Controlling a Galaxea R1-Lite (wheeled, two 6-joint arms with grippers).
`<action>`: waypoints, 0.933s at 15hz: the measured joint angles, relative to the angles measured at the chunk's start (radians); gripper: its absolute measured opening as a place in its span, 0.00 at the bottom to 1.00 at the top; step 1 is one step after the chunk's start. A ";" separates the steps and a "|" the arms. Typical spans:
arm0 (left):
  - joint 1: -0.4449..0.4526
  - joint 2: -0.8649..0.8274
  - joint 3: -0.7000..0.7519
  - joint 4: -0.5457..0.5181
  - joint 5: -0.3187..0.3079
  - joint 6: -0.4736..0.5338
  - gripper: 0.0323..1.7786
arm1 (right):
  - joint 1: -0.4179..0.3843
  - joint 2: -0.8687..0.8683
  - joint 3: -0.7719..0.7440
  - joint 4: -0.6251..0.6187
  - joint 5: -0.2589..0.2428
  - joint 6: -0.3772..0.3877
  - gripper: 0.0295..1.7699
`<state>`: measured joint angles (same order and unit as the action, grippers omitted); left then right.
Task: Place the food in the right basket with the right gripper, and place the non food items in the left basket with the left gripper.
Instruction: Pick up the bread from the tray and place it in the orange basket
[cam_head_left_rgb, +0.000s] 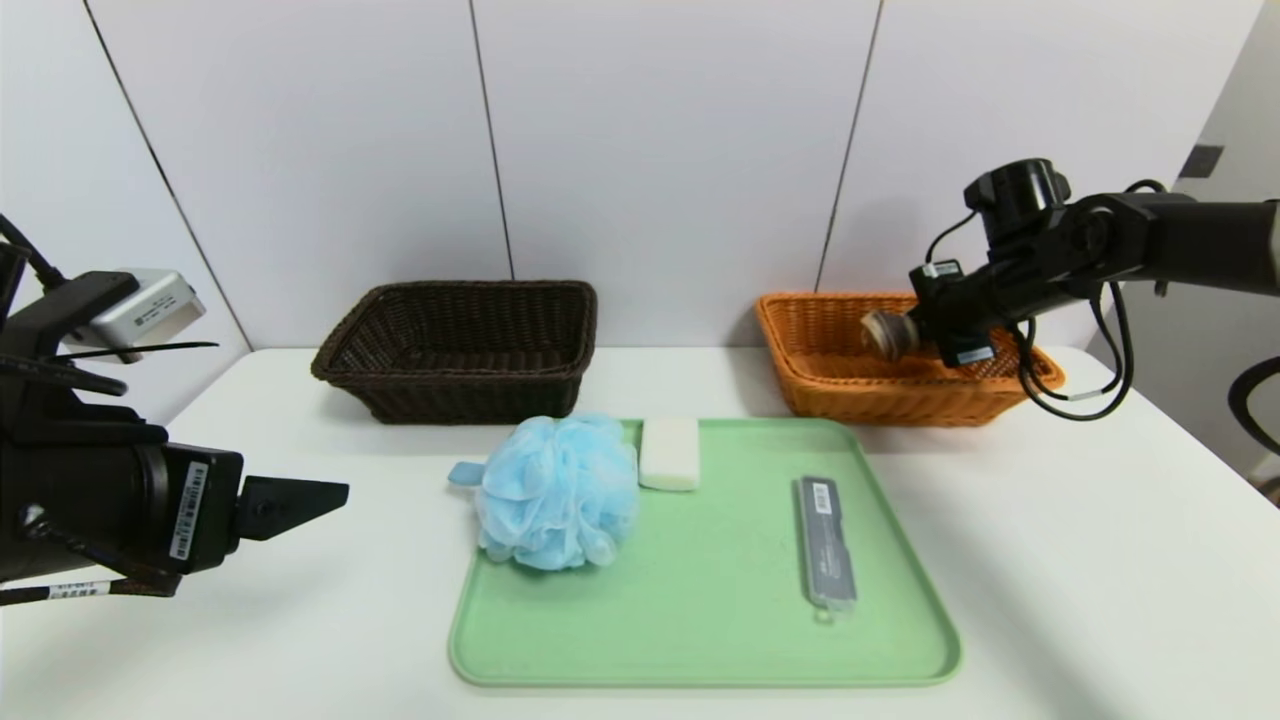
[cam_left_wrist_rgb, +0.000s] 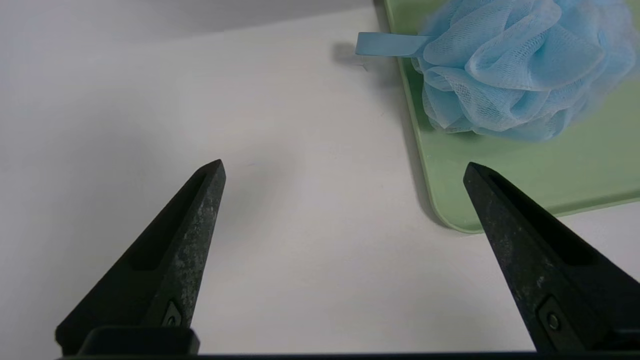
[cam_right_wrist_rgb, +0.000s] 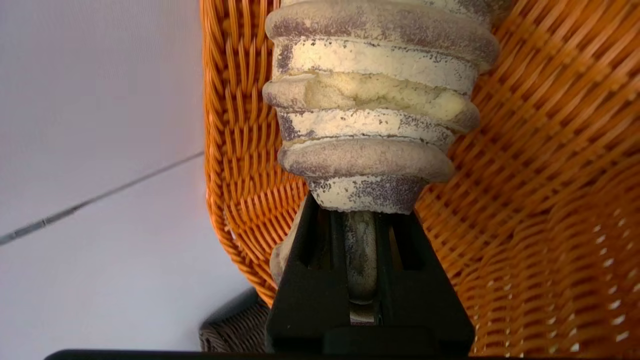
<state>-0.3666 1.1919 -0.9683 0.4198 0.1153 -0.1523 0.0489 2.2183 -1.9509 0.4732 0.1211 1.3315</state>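
The green tray (cam_head_left_rgb: 705, 640), bearing the blue bath pouf (cam_head_left_rgb: 558, 492), white soap bar (cam_head_left_rgb: 669, 454) and grey case (cam_head_left_rgb: 827, 543), lies between the parked, wide-open left gripper (cam_left_wrist_rgb: 345, 170) and the orange basket (cam_head_left_rgb: 905, 405); the dark brown basket (cam_head_left_rgb: 455, 395) stands behind. The right gripper (cam_right_wrist_rgb: 361, 215), inside the orange basket, is clamped on the striped loaf (cam_right_wrist_rgb: 372, 100). In the head view, the right arm (cam_head_left_rgb: 1050, 250) hides part of the loaf.

Pale wall panels (cam_head_left_rgb: 660, 130) stand behind the white desk (cam_head_left_rgb: 240, 640), thin dark seams running up between them, and there's a greyer wall (cam_head_left_rgb: 1215, 260) on the right, soft shadows across the desktop.
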 joint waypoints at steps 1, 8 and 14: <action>0.000 0.000 0.002 0.000 0.000 0.001 0.95 | -0.001 0.004 0.000 -0.005 0.012 0.001 0.09; 0.000 0.001 0.004 0.000 0.002 0.000 0.95 | -0.008 0.007 0.000 -0.009 0.076 -0.004 0.57; 0.000 0.006 0.004 -0.020 0.006 -0.001 0.95 | 0.007 0.001 0.001 -0.003 0.061 -0.046 0.79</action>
<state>-0.3666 1.1983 -0.9645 0.3996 0.1211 -0.1530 0.0557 2.2196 -1.9498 0.4704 0.1823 1.2857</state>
